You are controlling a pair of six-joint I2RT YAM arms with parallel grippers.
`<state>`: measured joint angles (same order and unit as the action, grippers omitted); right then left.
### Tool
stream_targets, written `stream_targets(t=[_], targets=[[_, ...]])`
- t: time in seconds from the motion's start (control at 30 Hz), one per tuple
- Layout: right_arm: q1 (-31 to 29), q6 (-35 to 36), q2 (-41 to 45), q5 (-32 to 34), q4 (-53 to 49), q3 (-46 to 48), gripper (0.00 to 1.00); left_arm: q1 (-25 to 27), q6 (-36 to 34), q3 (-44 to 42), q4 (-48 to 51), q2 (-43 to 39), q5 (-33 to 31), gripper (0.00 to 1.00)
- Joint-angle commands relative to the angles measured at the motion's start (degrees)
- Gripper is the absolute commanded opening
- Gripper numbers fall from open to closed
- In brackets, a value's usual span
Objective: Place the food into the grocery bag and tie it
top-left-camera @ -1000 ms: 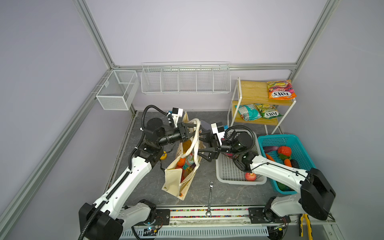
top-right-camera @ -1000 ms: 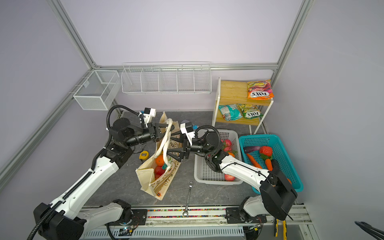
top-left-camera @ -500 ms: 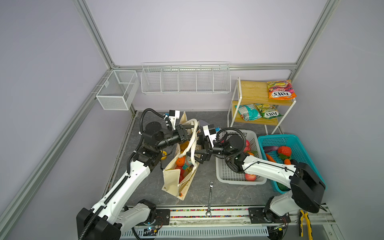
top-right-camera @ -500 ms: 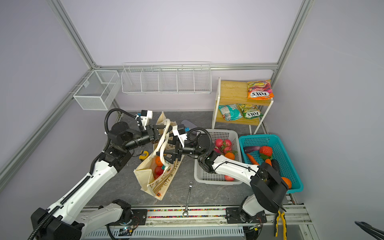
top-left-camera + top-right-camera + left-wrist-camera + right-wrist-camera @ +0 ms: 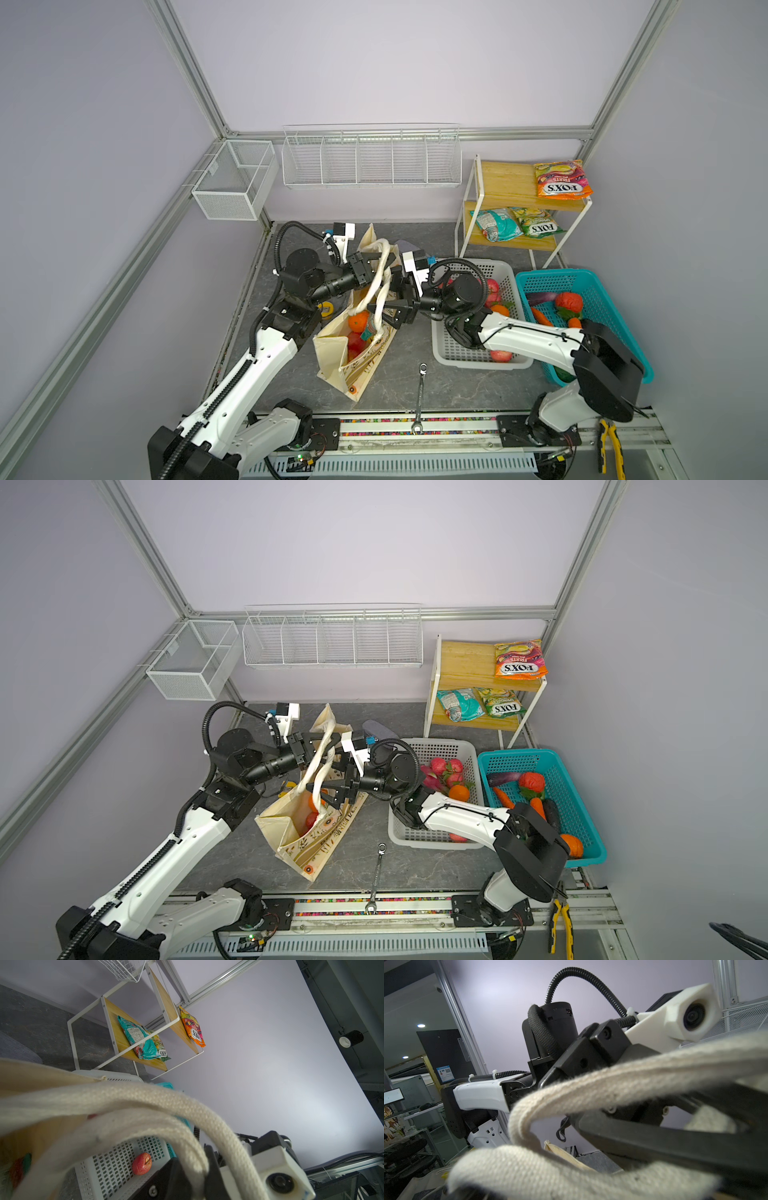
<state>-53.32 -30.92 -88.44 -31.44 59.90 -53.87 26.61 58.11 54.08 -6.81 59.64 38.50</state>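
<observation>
Dark grey tabletop [image 5: 390,386] carries the scene. At its middle, the left hand [image 5: 370,266] is clamped on a rope handle [image 5: 377,286] of the grocery bag [image 5: 332,353]. The right hand [image 5: 385,313], just right of it, has its jaws spread wide with the handles draped across them. The bag leans centre-left, an orange [image 5: 358,322] inside. My worry: a hard pull could topple the bag and spill fruit, or the loop could slip off the spread jaws.

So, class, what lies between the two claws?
The grocery bag's rope handles, in both top views: the shut left claw pinches them, the open right claw straddles them.
</observation>
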Motion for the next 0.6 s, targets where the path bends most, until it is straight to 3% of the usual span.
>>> stream_targets(t=[0.0,0.2,0.57], targets=[[-2.0,-0.2,1.2,3.2,4.8,-3.5,0.95,-0.7,-2.6,-1.5,3.7,-0.1,-3.4,0.0],[-4.7,3.3,2.0,7.8,1.1,-4.9,0.97,-0.7,-4.2,-2.3,5.2,-1.7,-5.9,0.0],[-6.6,2.1,2.0,15.4,0.2,-6.0,0.98,-0.6,-8.3,-4.9,8.1,-6.5,-11.9,0.0]])
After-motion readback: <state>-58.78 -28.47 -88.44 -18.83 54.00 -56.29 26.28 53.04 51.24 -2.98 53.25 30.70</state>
